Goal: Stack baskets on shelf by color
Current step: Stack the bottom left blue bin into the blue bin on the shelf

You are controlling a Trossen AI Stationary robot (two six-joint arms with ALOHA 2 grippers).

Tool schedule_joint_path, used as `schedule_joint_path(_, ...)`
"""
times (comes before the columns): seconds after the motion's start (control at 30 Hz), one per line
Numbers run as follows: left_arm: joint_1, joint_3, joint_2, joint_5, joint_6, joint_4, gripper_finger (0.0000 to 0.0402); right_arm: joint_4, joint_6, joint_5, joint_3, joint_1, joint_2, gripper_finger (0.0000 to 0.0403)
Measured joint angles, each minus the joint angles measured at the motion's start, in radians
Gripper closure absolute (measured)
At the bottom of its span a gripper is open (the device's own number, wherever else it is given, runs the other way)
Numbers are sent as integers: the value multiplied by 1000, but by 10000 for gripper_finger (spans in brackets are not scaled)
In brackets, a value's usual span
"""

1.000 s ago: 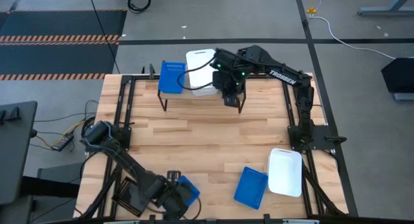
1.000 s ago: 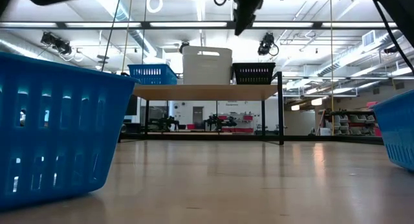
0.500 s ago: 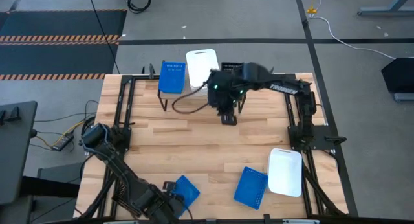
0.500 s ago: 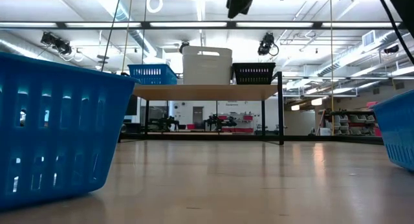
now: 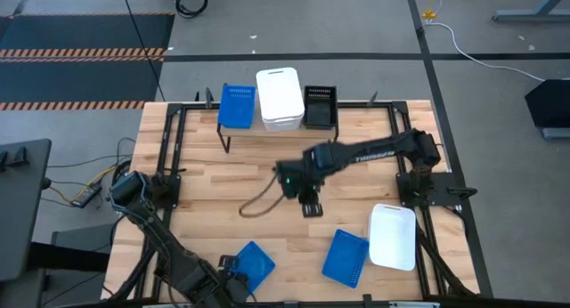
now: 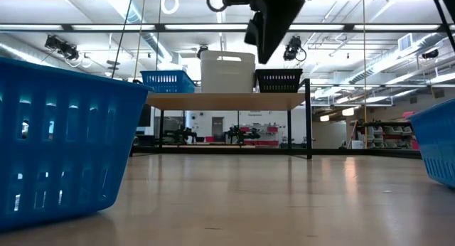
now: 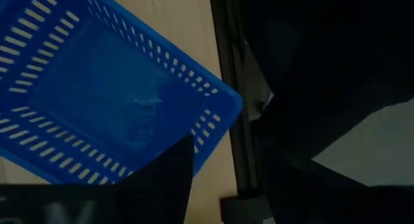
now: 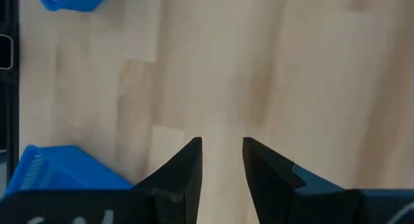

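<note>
Blue basket [image 5: 346,257] — near, beyond the empty right gripper [image 5: 309,207]

Blue [image 6: 166,81], white [image 6: 227,71] and black baskets [image 6: 279,80] sit side by side on the shelf [image 6: 227,101].

Blue, white and black baskets on pale striped wood

On the shelf [image 5: 267,134], with its light plank top and black legs, stand a blue basket [image 5: 236,106] with fine slots, a plain white basket [image 5: 280,99] and a black slotted basket [image 5: 320,107]. The desk [image 5: 223,183] is blond butcher-block in mixed tan strips, framed by black rails. Near its front lie two more blue slotted baskets [image 5: 346,256] [image 5: 252,263] and a white one [image 5: 393,236]. Both arms are black.
</note>
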Motion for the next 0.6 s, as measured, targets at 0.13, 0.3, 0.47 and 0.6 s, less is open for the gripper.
schedule_joint_path(0.13, -9, 0, 0, -33, 0, -7, 230, 178, 24, -1, -114, 73, 0, 285)
schedule_joint_path(0.3, -5, 0, 0, -40, -20, -7, 230, 412, 60, 45, -232, 138, 0, 285)
schedule_joint_path(0.47, -6, 0, 0, -40, -34, -6, 230, 692, 79, 109, -336, 189, -1, 286)
schedule_joint_path(0.6, -14, 0, 0, -49, -62, -14, 230, 901, 99, 114, -420, 221, -2, 287)
